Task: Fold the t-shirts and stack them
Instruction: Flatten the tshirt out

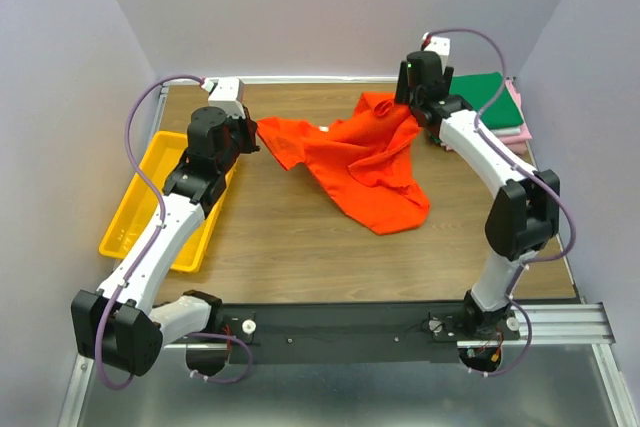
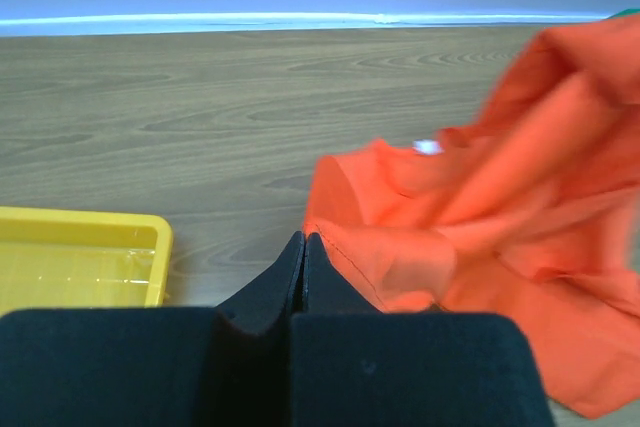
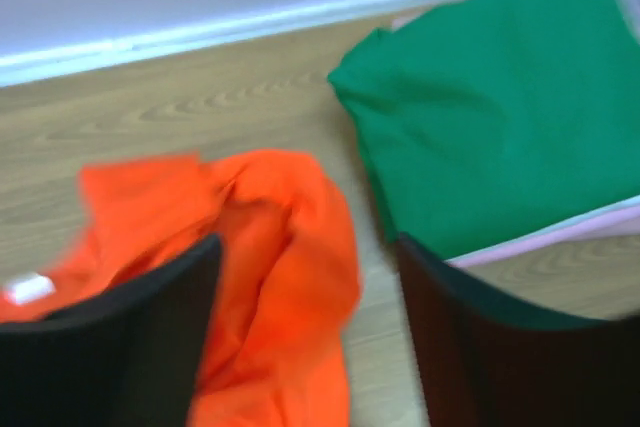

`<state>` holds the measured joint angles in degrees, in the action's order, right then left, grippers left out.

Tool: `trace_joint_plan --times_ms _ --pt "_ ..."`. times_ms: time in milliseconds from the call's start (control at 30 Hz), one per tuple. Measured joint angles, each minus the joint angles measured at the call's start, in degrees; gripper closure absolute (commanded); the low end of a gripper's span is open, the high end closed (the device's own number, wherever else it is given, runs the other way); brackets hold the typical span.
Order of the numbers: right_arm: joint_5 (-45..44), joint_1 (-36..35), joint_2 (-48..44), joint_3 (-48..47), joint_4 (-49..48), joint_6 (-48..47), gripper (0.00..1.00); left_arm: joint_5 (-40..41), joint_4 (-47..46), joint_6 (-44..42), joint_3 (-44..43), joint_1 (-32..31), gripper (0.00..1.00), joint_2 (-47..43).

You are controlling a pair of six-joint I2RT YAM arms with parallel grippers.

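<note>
- Showed the right gripper (image 3: 305, 247) with its dark fingers spread wide apart.
- Found the orange t-shirt (image 3: 270, 247) crumpled between them, spilling under the finger on the view's left.
- Caught the green t-shirt (image 3: 490, 97), folded flat, beyond the other finger, atop a pink t-shirt (image 3: 590, 227).

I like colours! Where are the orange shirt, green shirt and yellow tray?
orange shirt (image 1: 370, 162), top view, middle of cloth
green shirt (image 3: 490, 97), right wrist view, top face
yellow tray (image 2: 80, 217), left wrist view, far rim

Crumpled orange t-shirt (image 1: 365, 162) unfolded mid-table; green t-shirt (image 1: 487, 95) folded, stacked atop pink t-shirt (image 1: 512, 133), far right.
</note>
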<state>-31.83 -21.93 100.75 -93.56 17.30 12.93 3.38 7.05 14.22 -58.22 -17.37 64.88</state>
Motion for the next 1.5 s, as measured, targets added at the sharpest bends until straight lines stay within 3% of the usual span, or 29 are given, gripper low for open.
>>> trace_joint_plan --times_ms 167,467,633,1133,1233,1367,1400,1500 --pt "5.57 0.90 0.70 9.14 1.42 2.75 0.14 0.00 -0.07 0.02 0.48 0.02 1.00 -0.02" --pt "20.96 0.24 -23.76 39.93 0.02 12.46 0.24 -0.09 -0.04 -0.04 0.50 0.04 1.00 1.44" --pt "24.94 0.22 -26.80 49.64 -0.28 15.13 0.24 -0.44 0.17 -0.04 0.50 0.04 1.00 2.43" --pt "31.71 0.13 -18.29 53.40 -7.67 17.33 0.30 -1.14 0.17 -0.07 0.50 0.07 1.00 2.40" --pt "32.79 0.13 -17.70 53.53 -8.48 17.49 0.44 -1.36 0.17 -0.07 0.50 0.07 1.00 2.40" --pt "35.69 0.13 -16.72 53.55 -8.96 16.87 0.75 -1.90 0.22 -0.07 0.50 0.07 1.00 2.27" --pt "36.92 0.13 -16.46 53.48 -8.87 16.50 0.88 -2.38 0.24 -0.07 0.50 0.07 1.00 2.08" --pt "39.08 0.13 -16.55 51.56 -6.08 14.93 1.00 -3.54 0.42 -0.04 0.50 0.04 1.00 1.05"
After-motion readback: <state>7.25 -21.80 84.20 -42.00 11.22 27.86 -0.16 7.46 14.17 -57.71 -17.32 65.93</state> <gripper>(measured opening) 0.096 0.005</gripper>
